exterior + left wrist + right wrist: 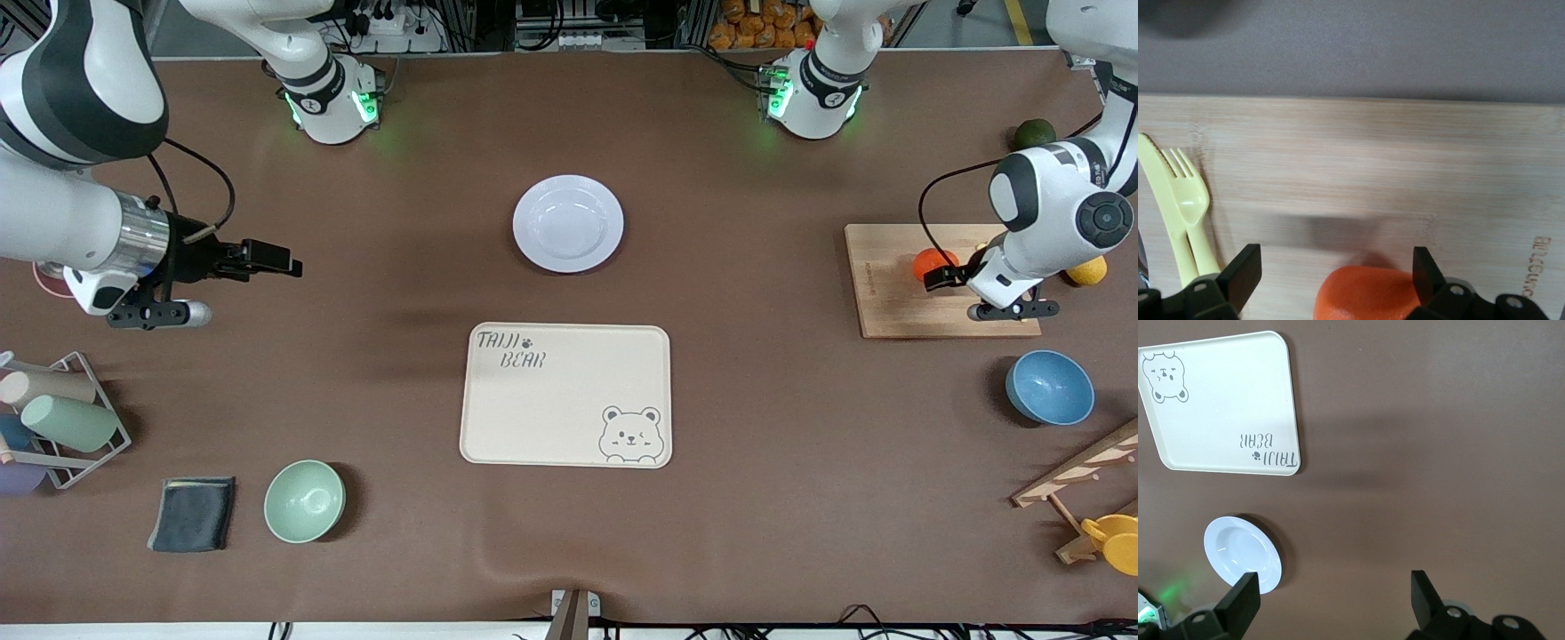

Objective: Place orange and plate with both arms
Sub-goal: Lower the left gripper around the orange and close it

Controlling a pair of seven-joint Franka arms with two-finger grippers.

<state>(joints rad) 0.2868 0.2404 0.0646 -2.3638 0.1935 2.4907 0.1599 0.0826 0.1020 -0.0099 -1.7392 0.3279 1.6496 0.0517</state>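
At the right edge of the front view, the left gripper (pixel 1335 273) hangs low over the wooden board (pixel 889 293) with its jaws wide on either side of the orange (pixel 933 263) (nothing gripped). Near the top centre of that view the plate (pixel 568 223) sits on the tabletop (pixel 756 400), just above the bear-print tray (pixel 565 394). Over bare tabletop at the left edge, the right gripper (pixel 267 258) also stands wide and holds nothing.

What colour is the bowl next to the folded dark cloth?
Pale green round bowl, beside the folded dark grey cloth; clearest in the front view.
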